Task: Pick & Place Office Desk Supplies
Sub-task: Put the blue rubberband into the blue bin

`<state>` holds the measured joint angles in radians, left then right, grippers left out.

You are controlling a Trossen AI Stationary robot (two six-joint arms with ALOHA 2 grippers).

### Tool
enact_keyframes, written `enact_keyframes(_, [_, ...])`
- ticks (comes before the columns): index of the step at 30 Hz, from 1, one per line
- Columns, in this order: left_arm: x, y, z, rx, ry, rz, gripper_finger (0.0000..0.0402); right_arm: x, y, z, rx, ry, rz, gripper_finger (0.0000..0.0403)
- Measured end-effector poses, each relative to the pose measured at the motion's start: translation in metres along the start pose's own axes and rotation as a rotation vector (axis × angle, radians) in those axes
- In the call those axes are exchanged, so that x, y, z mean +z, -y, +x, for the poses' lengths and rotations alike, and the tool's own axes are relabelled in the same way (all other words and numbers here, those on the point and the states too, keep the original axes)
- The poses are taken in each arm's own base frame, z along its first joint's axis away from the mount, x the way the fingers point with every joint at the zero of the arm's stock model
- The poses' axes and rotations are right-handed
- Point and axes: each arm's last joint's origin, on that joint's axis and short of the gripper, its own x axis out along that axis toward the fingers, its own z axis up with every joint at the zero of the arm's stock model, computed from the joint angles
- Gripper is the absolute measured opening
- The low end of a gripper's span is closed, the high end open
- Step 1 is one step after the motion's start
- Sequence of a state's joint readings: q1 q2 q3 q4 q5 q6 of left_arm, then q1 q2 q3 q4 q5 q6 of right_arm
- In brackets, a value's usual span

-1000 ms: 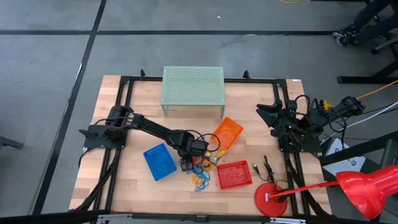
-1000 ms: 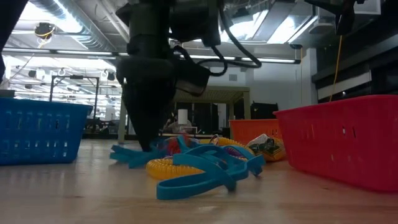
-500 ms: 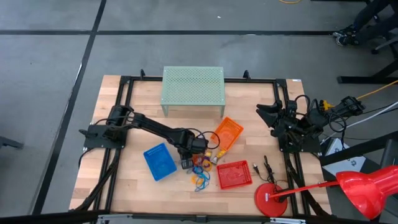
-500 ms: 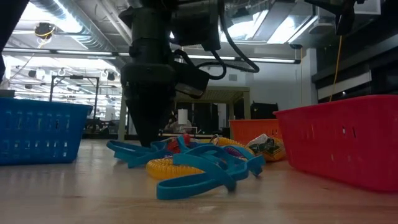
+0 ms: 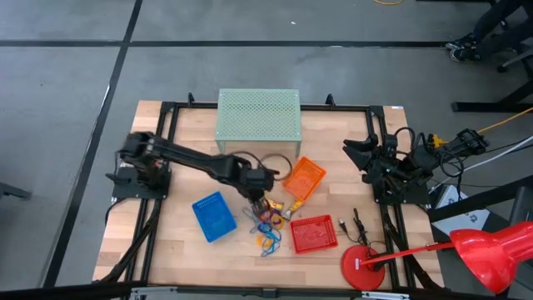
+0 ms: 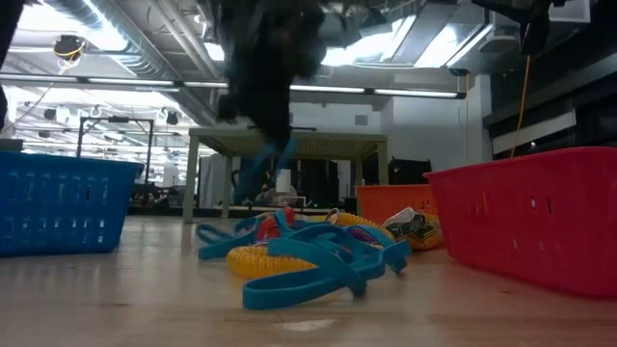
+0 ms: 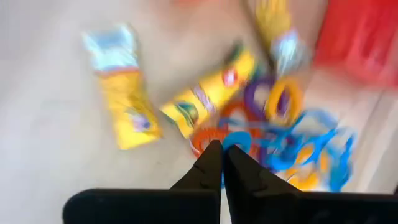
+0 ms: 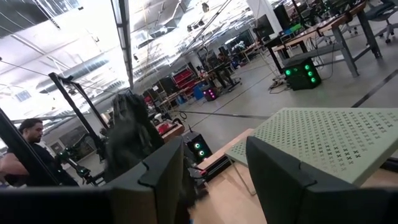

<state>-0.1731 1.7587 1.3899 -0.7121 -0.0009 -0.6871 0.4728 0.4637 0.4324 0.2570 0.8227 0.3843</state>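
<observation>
High view: loops (image 5: pixel 268 227) and packets (image 5: pixel 293 206) lie unsorted between baskets (image 5: pixel 314 233). Left gripper (image 5: pixel 255 203), fingers pinched together, lifts a blue loop (image 6: pixel 258 169); nearly all remains.

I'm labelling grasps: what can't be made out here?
Low view: motion blur smears the left end effector over the dangling thin blue loop; grip point unclear.
Left wrist view: blur makes print on the yellow-and-white packets unreadable.
High view: red plastic basket's contents too small.
Right end effector waits, open.
</observation>
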Motion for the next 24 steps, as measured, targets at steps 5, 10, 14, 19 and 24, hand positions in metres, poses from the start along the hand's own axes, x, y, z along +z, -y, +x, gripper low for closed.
enact_keyframes(5, [-0.005, 0.004, -0.067, 0.013, 0.231, -0.111, 0.0003, -0.001, 0.001, 0.0, -0.004, -0.01, -0.012, 0.0178])
enact_keyframes(10, [-0.038, 0.01, -0.1, 0.069, 0.208, -0.165, 0.0002, -0.001, 0.001, 0.0, -0.004, -0.01, -0.012, 0.0178])
enact_keyframes(14, [-0.073, 0.021, -0.102, 0.109, 0.086, -0.175, 0.0002, -0.002, 0.001, 0.0, -0.005, -0.012, -0.015, 0.0178])
enact_keyframes(19, [-0.111, 0.032, -0.089, 0.131, 0.041, -0.224, 0.0002, -0.002, 0.001, 0.0, -0.005, -0.013, -0.018, 0.0178])
enact_keyframes(24, [-0.141, 0.022, -0.061, 0.204, 0.062, -0.301, 0.0002, -0.002, 0.001, 0.0, -0.006, -0.013, -0.018, 0.0178])
